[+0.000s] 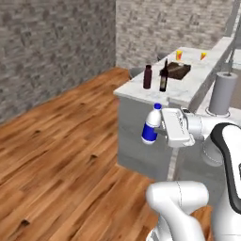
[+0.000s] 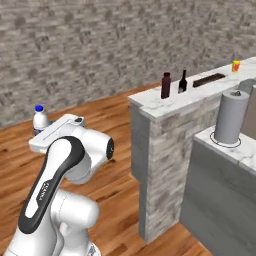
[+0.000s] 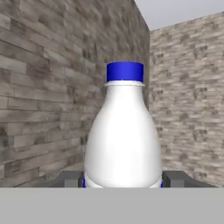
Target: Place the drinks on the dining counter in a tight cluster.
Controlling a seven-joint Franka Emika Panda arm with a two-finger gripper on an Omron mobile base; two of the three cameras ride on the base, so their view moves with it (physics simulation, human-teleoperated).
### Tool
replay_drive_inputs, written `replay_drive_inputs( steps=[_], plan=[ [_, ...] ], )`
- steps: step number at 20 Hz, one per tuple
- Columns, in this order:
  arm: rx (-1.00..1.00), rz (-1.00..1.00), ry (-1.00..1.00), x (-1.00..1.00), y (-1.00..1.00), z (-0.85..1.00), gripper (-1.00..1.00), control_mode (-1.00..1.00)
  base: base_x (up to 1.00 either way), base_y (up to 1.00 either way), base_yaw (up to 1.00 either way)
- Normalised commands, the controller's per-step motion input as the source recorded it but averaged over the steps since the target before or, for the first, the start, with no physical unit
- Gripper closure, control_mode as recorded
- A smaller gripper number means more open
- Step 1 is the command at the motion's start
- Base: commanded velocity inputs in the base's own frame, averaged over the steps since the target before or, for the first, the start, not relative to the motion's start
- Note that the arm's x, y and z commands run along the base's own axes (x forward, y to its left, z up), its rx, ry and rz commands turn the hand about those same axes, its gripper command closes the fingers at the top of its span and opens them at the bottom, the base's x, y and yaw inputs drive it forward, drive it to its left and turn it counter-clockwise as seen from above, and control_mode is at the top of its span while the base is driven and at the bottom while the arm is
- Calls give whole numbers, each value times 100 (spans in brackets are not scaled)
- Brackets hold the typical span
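The water bottle (image 1: pixel 151 124) is white-clear with a blue cap and a blue label band low on its body; in the hand view (image 3: pixel 124 135) it reads milky white under a deep blue cap. The claw (image 1: pixel 160 128) beside it is white, its fingertips (image 3: pixel 68 178) dark grey. On the white, grey-veined marble worktop (image 1: pixel 188 84) in the upper right of the left base view stand a dark maroon bottle (image 1: pixel 147 76) and a near-black wine bottle (image 1: pixel 164 76), with a dark brown tray (image 1: pixel 178 70) and two orange-yellow cups (image 1: pixel 179 55) behind. The paper roll (image 1: pixel 222 93) is plain grey. The floor (image 1: pixel 61 155) is warm orange-brown planks; the walls (image 1: pixel 52 47) are mottled grey brick.
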Motion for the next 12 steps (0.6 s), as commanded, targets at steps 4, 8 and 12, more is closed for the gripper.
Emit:
replay_drive_inputs(
  steps=[4,8,12],
  plan=[
    [0,0,0,0,0,0,100,100,91,100,-42],
    [0,0,0,0,0,0,100,100,92,100,-41],
    [0,0,0,0,0,0,100,100,93,100,-42]
  ],
)
